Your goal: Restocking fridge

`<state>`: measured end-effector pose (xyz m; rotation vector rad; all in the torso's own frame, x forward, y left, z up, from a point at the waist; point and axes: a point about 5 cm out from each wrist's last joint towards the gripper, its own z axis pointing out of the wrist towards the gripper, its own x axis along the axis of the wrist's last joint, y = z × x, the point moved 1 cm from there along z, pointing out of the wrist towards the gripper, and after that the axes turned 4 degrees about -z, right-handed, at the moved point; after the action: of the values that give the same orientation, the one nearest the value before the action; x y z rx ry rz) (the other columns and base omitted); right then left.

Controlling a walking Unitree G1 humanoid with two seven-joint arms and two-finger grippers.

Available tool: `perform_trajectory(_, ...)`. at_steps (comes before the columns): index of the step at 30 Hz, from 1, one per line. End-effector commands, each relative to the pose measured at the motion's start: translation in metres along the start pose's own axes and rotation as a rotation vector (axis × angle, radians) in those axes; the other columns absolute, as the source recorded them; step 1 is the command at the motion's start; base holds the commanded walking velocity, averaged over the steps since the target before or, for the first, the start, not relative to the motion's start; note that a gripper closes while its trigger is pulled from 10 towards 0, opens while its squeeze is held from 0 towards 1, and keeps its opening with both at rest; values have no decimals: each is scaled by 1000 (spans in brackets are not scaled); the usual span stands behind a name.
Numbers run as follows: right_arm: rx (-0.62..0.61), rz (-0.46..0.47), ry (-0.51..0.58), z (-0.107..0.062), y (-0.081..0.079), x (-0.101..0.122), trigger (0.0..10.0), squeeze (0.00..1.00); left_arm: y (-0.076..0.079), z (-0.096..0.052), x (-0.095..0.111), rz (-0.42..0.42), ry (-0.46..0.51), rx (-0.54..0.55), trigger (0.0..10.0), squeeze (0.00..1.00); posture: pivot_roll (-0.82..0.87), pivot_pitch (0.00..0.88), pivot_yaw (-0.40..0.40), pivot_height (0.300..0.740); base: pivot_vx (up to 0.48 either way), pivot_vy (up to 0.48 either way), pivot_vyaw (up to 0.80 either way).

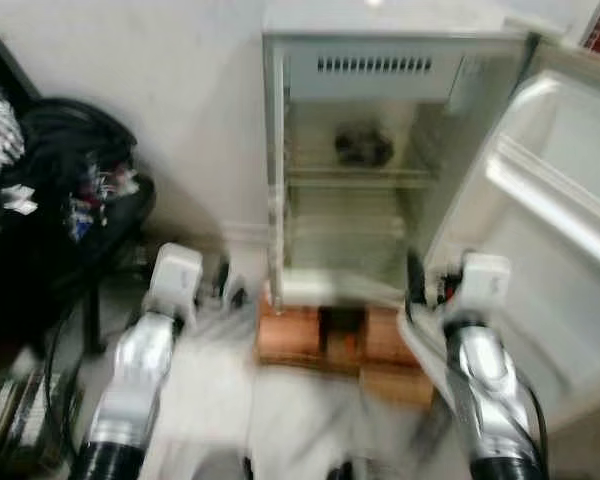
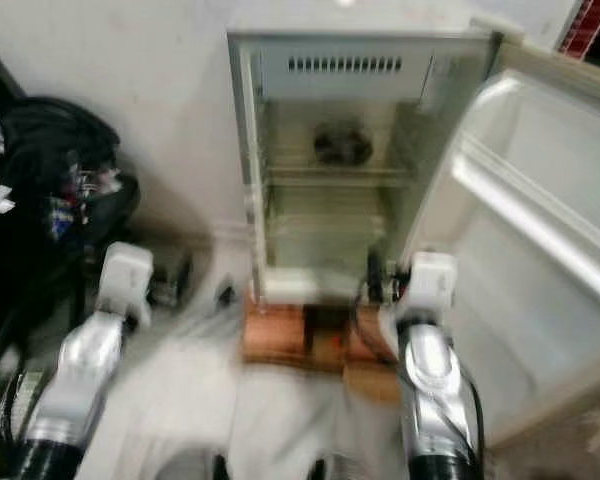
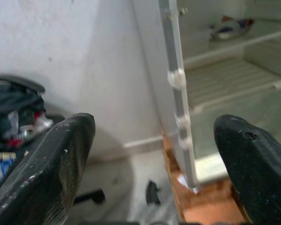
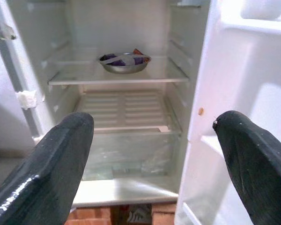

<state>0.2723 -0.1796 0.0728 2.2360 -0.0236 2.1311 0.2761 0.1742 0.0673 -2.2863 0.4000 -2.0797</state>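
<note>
A small white fridge (image 1: 350,170) stands open against the wall, its door (image 1: 560,200) swung out to the right. On its upper glass shelf sits a metal bowl (image 4: 124,62) with something dark in it; the lower shelf and the drawer look bare. My left gripper (image 3: 154,126) is open and holds nothing, low by the fridge's left edge, with the wall to its left. My right gripper (image 4: 152,124) is open and holds nothing, and it faces the fridge's interior near the door's hinge side. The eye views are blurred.
The fridge rests on reddish bricks (image 1: 320,340) on a pale floor. A dark heap of bags and cables (image 1: 70,190) sits on a low stand at the left. The open door takes up the room on the right.
</note>
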Motion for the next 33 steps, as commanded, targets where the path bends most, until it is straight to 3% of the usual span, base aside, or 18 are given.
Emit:
perform_trajectory(1,-9,-30,-2,1,1,0,10000,0,2,-2,-4,3,-9,3,10000,0,28,0,-24,740,0,0,0)
perform_trajectory(7,-24,-9,10,-3,1,-1,10000,0,6,-8,-11,-1,-23,-8,10000,0,24,0,-26,740,0,0,0)
perform_trajectory(12,0,12,36,7,-2,7,10000,0,6,-2,-4,-16,23,-55,10000,0,13,0,-23,740,0,0,0)
perform_trajectory(15,3,2,44,13,-2,12,10000,0,7,2,-1,-18,33,-52,10000,0,13,0,-25,740,0,-335,0)
perform_trajectory(23,17,-6,29,7,-1,6,10000,0,15,-7,-14,-26,-22,-41,10000,0,6,0,-28,740,0,-390,0)
perform_trajectory(33,57,-26,23,6,-7,5,10000,0,15,-7,-15,-24,-36,-43,10000,0,0,0,-24,740,0,-441,0)
